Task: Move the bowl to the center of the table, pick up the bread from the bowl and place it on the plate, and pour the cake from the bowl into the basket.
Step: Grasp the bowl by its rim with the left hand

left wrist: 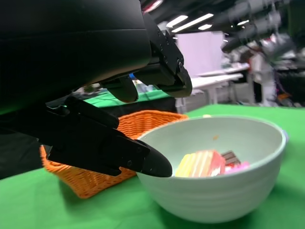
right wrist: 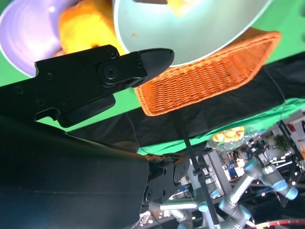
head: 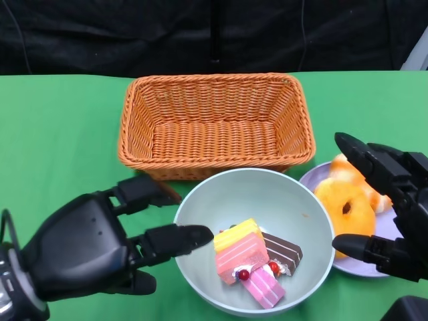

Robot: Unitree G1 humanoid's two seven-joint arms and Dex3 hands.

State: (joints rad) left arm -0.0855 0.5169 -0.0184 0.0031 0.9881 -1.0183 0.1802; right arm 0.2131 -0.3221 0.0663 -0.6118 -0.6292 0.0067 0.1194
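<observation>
Now: smooth round bowl (head: pixel 200 231) holds layered cake (head: pixel 239 250); woven wicker basket (head: pixel 134 120) behind; both robot hands spread, holding nothing.

Right hand (right wrist: pixel 90 95): black, filling the lower left of the right wrist view; fingers spread, holding nothing; one finger (right wrist: pixel 143 64) reaches to just beneath the bowl's wall.
Bowl (right wrist: pixel 200 36): pale green; only part of it in frame; a yellow piece of cake (right wrist: pixel 183 5) shows at the picture's edge.
Plate (right wrist: pixel 26 36): lavender; beside the bowl; partly hidden behind the hand.
Bread (right wrist: pixel 83 28): orange-yellow; lying on the plate, close to the bowl's side.
Basket (right wrist: pixel 209 76): orange wicker; just beyond the bowl.
Table (right wrist: pixel 124 107): green cloth; black drape behind it.
Background: blurred robot arms (right wrist: pixel 248 191) with blue joints; clutter too small to tell.
</observation>
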